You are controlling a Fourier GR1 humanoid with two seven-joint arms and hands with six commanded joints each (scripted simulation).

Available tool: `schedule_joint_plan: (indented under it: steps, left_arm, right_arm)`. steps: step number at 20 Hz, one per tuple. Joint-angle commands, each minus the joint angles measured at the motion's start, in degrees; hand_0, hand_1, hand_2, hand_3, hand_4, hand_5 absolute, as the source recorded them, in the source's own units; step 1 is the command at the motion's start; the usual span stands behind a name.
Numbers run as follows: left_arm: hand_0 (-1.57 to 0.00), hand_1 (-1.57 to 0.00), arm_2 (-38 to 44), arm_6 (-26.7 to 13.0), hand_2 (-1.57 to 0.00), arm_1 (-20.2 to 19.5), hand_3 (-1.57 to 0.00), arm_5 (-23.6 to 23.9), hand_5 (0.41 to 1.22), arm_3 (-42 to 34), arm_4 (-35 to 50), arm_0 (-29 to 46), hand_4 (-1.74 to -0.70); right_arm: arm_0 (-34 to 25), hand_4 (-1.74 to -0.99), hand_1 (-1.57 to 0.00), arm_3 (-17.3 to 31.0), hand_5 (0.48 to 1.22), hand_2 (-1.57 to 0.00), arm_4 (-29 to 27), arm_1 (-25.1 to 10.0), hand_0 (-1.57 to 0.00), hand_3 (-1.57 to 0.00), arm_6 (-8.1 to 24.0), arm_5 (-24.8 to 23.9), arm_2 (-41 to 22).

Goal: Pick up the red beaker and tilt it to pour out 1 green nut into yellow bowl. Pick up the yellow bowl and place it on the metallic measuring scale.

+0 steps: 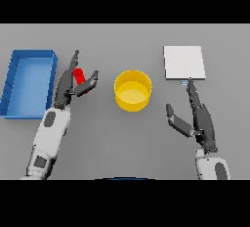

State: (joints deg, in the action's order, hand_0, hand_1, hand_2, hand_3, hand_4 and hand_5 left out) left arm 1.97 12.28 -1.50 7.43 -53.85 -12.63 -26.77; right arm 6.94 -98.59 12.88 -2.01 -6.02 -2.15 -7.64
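The grey table (97, 138) bears one yellow bowl (133, 91), one scale (183, 62), one blue bin (28, 81); left hand (68, 85) spread around one red beaker (79, 76), right hand (197, 118) spread, empty.

I found no writing I could read anywhere. The metallic measuring scale (183, 62) had a small pale patch at its near edge, but whether it carried digits I could not tell. The yellow bowl (133, 91), the red beaker (79, 76) and the blue bin (28, 83) showed plain colour, with no label, brand or number on them.
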Motion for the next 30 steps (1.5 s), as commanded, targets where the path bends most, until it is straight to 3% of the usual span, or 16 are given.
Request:
schedule_joint_plan:
  steps: [1, 4, 5, 6, 9, 11, 12, 13, 19, 23, 27, 30]
  left_arm:
    - [0.00, 0.00, 0.15, 0.33, 0.00, 0.10, 0.00, 0.17, 0.680, 0.49, 0.02, -0.34, -1.26]
    - [0.00, -0.02, 1.03, 3.48, -0.04, 0.46, 0.00, 1.54, 0.715, 3.07, -0.02, -1.52, -1.30]
    - [-0.09, -0.14, 1.43, 4.22, -0.15, 0.95, -0.05, 2.22, 0.741, 3.90, 0.15, -2.40, -1.32]
    - [-0.32, -0.36, 2.10, 5.02, -0.36, 1.14, -0.22, 2.79, 0.770, 4.85, 0.49, -2.40, -1.35]
    - [-0.93, -0.95, 2.27, 5.70, -0.95, 2.13, -0.76, 4.29, 0.990, 5.67, -0.19, -3.08, -1.53]
    - [-1.16, -1.18, 2.74, 8.31, -1.17, 2.77, -1.00, 3.70, 1.073, 7.48, 0.54, -3.95, -1.60]
    - [-1.24, -1.25, 2.91, 9.12, -1.25, 2.47, -1.11, 3.81, 1.103, 7.70, 0.66, -3.86, -1.57]
    - [-1.31, -1.32, 3.26, 8.85, -1.32, 2.70, -1.20, 4.32, 1.119, 7.97, 0.99, -4.36, -1.61]
    - [-1.50, -1.50, 2.54, 7.59, -1.50, 1.83, -1.47, 5.05, 1.126, 4.76, 1.01, -4.67, -1.71]
    - [-1.54, -1.54, -1.57, 2.81, -1.54, -1.95, -1.53, 3.27, 1.130, -0.57, -2.68, -5.91, -1.73]
    - [-1.56, -1.56, -10.27, -3.17, -1.56, -7.40, -1.55, 1.11, 1.136, -4.53, -12.75, -7.73, -1.74]
    - [-1.56, -1.56, -13.55, -5.90, -1.56, -8.39, -1.55, -0.43, 1.123, -6.24, -15.54, -8.13, -1.74]
  right_arm:
    - [0.32, -1.262, 0.00, 0.37, 0.691, 0.00, -0.19, -0.36, 0.00, 0.00, -0.27, 0.11, 0.36]
    - [0.69, -1.259, 0.00, -0.64, 0.691, 0.00, -0.01, -0.43, 0.00, 0.00, -1.11, -0.20, 0.34]
    - [0.27, -1.255, 0.00, 0.04, 0.691, 0.00, 0.13, -0.17, 0.00, 0.00, -0.32, -0.34, 0.30]
    - [0.06, -1.252, 0.00, 0.56, 0.690, 0.00, 0.75, 0.02, 0.00, 0.00, -0.52, -0.59, -0.02]
    - [-0.24, -1.241, 0.00, 0.21, 0.695, 0.00, 1.47, -0.06, 0.00, 0.00, -0.87, -0.87, -0.31]
    - [-0.65, -1.233, 0.00, 0.64, 0.688, 0.00, 0.89, 0.10, 0.00, 0.00, -0.05, -0.68, -0.02]
    - [-1.21, -1.233, 0.00, 0.42, 0.686, 0.00, 0.54, -0.06, 0.00, 0.00, 0.14, -0.60, 0.24]
    - [-0.28, -1.232, 0.00, 0.83, 0.685, 0.00, 0.69, 0.13, 0.00, 0.00, -0.90, -0.40, -0.15]
    - [-0.77, -1.160, 0.00, 1.96, 0.664, 0.00, 2.55, -0.14, 0.00, 0.00, -1.46, -1.50, -0.28]
    - [-1.15, -1.108, 0.00, 2.16, 0.656, 0.00, 3.96, -0.25, 0.00, 0.00, -2.24, -2.50, -0.48]
    - [-0.48, -1.092, 0.00, 1.27, 0.661, 0.00, 3.86, -1.02, 0.00, 0.00, -2.29, -2.35, -0.10]
    - [-0.13, -1.092, 0.00, 1.64, 0.668, 0.00, 3.78, -0.79, 0.00, 0.00, -2.28, -1.97, -0.41]
